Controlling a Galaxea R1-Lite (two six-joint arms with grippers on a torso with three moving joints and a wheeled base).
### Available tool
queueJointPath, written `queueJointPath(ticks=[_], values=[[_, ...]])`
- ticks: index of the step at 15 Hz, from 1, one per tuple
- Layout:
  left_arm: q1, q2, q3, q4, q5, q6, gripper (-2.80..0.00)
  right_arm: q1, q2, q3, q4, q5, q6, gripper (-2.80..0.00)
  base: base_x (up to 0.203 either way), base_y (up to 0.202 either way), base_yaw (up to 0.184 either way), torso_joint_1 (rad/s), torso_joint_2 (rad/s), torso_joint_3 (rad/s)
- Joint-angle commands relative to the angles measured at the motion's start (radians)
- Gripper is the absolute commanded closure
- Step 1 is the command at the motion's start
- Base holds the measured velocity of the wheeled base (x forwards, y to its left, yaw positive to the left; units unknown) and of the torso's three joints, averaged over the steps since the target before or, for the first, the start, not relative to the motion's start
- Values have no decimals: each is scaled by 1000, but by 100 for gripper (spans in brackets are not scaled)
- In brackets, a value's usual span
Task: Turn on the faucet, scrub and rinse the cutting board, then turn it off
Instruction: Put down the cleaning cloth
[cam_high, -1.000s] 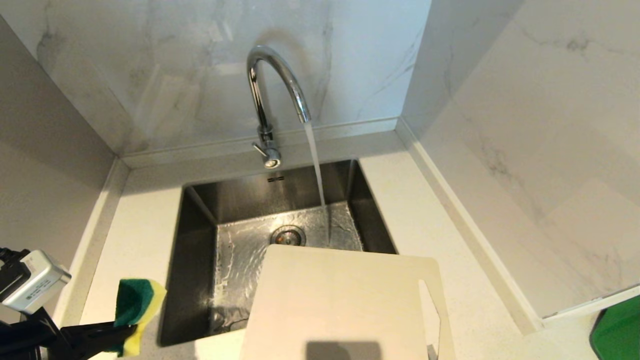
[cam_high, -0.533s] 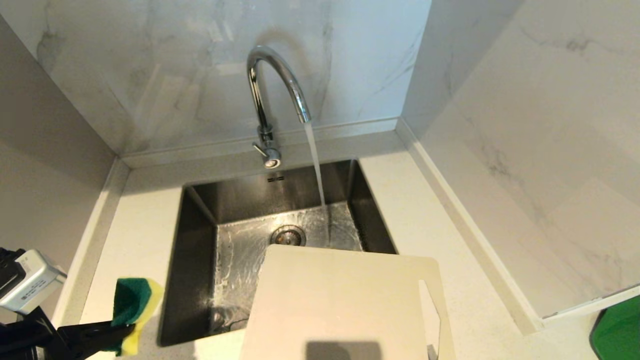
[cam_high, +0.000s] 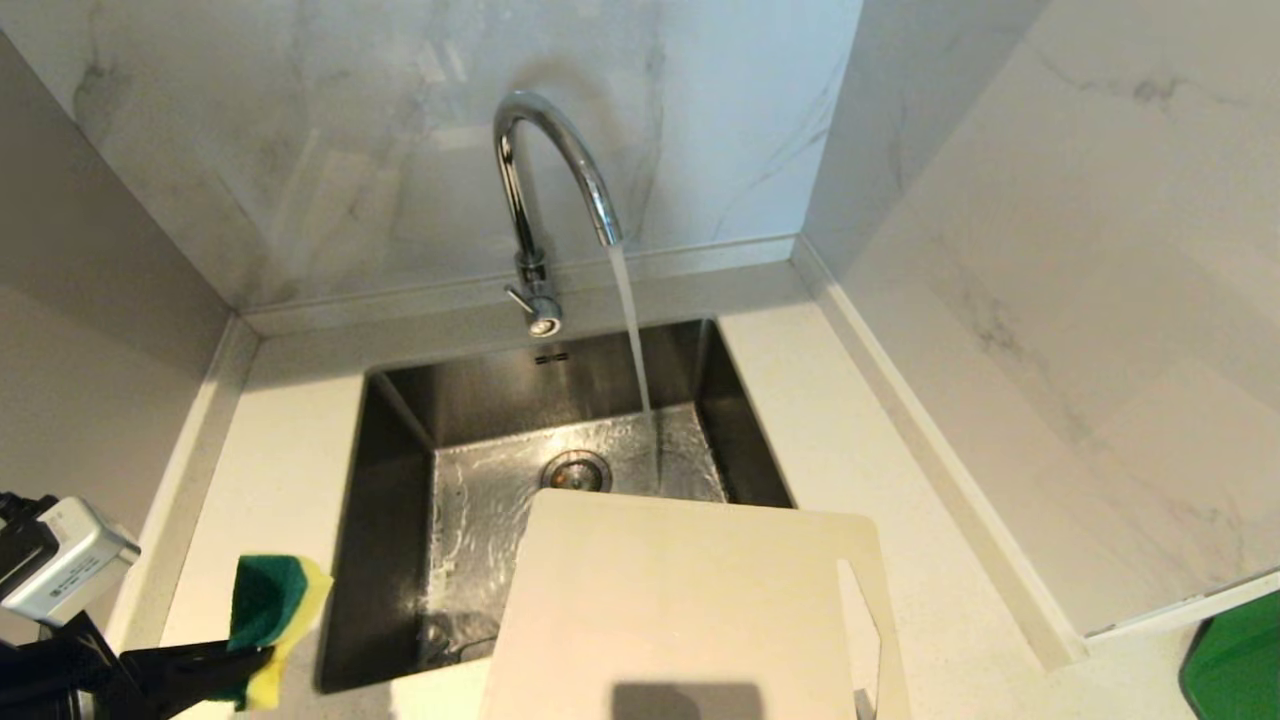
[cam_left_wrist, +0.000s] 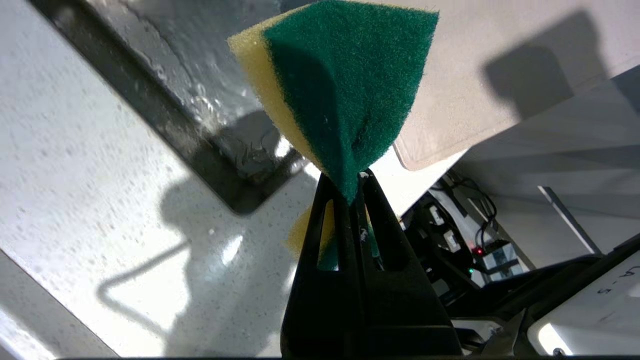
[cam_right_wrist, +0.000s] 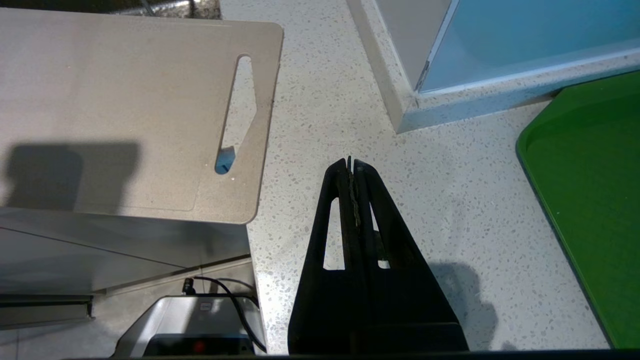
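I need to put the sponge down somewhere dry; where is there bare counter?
Bare speckled white counter lies left of the steel sink, up to the wall. Another strip runs between sink and right wall. The front is crowded: the cream plastic cutting board overhangs the basin, a green tray beyond.

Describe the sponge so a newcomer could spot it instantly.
Start at the steel sink under the running faucet. Left of its near corner, over the counter, the left pincer is clamped on the sponge. It is the only small, soft, green-and-yellow thing there.
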Motion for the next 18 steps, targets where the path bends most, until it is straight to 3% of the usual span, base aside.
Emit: queueJointPath(ticks=[1,4,8,10,12,15,17,18], values=[[-2,8,-44,9,1,29,0,0,0,0,1,0,0,0,0,0,0,0,0,0],[-36,14,-56,31,13,30,0,0,0,0,1,0,0,0,0,0,0,0,0,0],[-82,24,-171,154,33,31,0,0,0,0,1,0,0,0,0,0,0,0,0,0],[-156,38,-238,211,106,29,0,0,0,0,1,2,0,0,0,0,0,0,0,0],[-184,76,-283,231,196,30,0,0,0,0,1,1,0,0,0,0,0,0,0,0],[-185,91,-302,234,194,20,0,0,0,0,1,2,0,0,0,0,0,0,0,0],[-185,124,-285,231,194,-19,0,0,0,0,1,0,0,0,0,0,0,0,0,0],[-183,142,-272,230,194,-80,0,0,0,0,1,1,0,0,0,0,0,0,0,0]])
